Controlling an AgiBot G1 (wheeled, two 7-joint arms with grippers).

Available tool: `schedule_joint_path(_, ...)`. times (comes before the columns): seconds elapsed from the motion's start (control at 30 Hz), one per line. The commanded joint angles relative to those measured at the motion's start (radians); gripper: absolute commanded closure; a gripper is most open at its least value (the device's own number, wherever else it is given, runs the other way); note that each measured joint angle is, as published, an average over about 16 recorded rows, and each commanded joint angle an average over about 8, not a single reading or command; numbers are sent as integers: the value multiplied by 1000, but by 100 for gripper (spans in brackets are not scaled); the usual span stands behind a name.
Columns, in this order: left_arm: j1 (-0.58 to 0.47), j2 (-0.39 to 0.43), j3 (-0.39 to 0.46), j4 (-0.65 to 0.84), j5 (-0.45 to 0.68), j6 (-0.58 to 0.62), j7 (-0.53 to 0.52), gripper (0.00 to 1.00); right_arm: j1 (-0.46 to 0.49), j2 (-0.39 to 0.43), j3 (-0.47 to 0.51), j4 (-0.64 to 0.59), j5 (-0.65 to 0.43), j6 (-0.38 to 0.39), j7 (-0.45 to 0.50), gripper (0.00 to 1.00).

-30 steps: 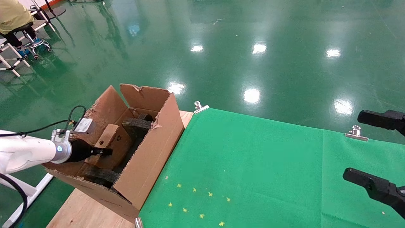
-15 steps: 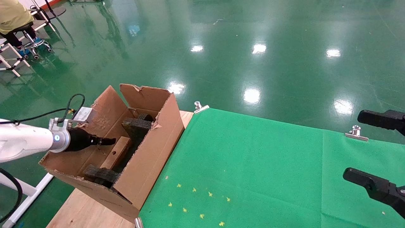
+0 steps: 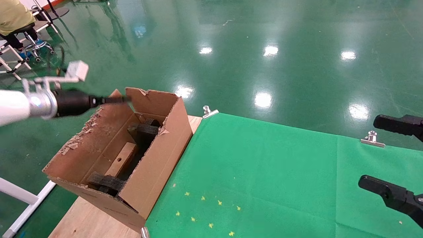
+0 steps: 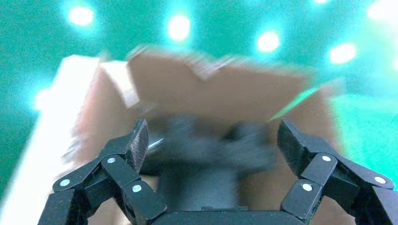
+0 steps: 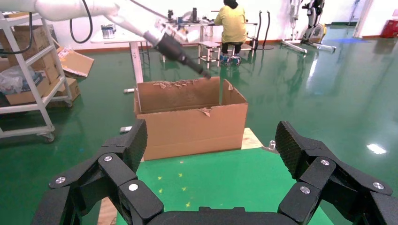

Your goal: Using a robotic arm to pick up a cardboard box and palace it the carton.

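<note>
Since the last frame my left pincer (image 3: 114,99) has risen out of the carton (image 3: 155,158), fingers (image 4: 136,140) spread wide, gripping nothing. Below and right of it I see the cardboard box (image 3: 121,160) lying inside, between black foam blocks (image 3: 143,130). Right pincer (image 5: 211,140) parked, released, over the desk (image 3: 264,178).

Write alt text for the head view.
A small box lies inside an open carton at the table's left end. The open left gripper hovers above the carton; the open right gripper hangs over the green cloth.
</note>
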Motion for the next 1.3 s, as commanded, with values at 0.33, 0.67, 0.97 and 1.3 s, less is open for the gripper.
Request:
schedule_joint_path(0.33, -18, -63, -106, -85, -199, 363, -137, 0, 0, 0, 0, 0, 0, 0, 0, 0)
schedule_joint_path(0.67, -1, -66, -122, -113, -238, 405, -137, 0, 0, 0, 0, 0, 0, 0, 0, 0)
schedule_joint_path(0.97, 86, -67, -142, -252, -316, 409, -65, 0, 0, 0, 0, 0, 0, 0, 0, 0)
schedule_joint_path(1.3, 195, -67, -165, -424, -411, 408, 27, 0, 0, 0, 0, 0, 0, 0, 0, 0)
